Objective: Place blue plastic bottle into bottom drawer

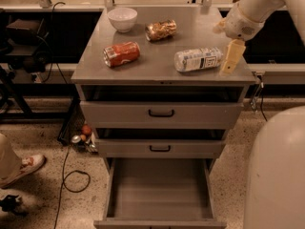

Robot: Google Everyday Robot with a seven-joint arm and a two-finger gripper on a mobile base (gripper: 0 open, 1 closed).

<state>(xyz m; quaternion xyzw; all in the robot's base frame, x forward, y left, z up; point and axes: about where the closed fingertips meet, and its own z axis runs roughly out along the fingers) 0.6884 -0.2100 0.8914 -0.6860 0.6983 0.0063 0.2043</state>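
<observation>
The blue plastic bottle (198,59) lies on its side on the cabinet top (157,70), cap pointing right. My gripper (225,44) is at the top's right edge, just beside the bottle's cap end, open and empty; one cream finger (232,56) hangs down next to the cap. The bottom drawer (159,194) is pulled out below, its grey interior bare.
An orange-red can (121,54), a gold-brown crinkled can (161,30) and a white bowl (122,18) sit on the top. The two upper drawers (161,113) stand slightly open. A person's shoe (24,168) and cables lie on the floor at left. The robot's white body (276,175) fills the lower right.
</observation>
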